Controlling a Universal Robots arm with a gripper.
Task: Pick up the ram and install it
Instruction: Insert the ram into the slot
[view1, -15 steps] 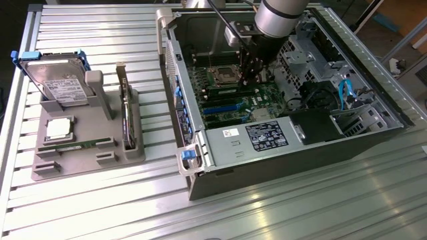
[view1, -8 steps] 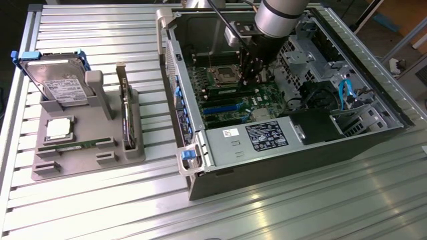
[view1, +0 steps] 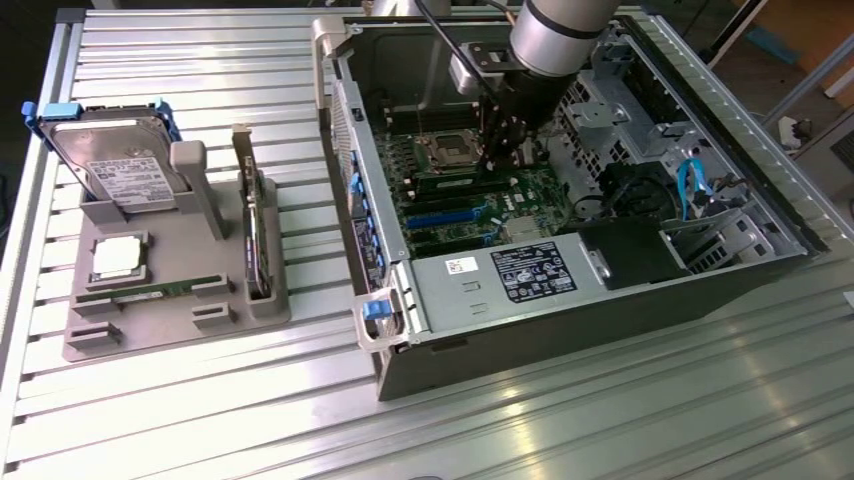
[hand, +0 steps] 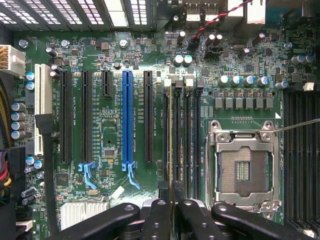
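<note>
Black gripper (hand: 172, 202) fingers clamped on thin green ram stick (hand: 171, 135), seen edge-on just beside silver square CPU socket (hand: 243, 167). Stick's lower edge hidden; seating in mem slot can't tell.

The exterior view looks down from high over the counter (view1: 561, 430), with the computer case (view1: 534, 340) at 3 o'clock of the parts tray (view1: 174, 325). The wrist view, behind the gripper (hand: 172, 197), faces straight down, close; both views share the motherboard (view1: 467, 205) (hand: 110, 125).
</note>
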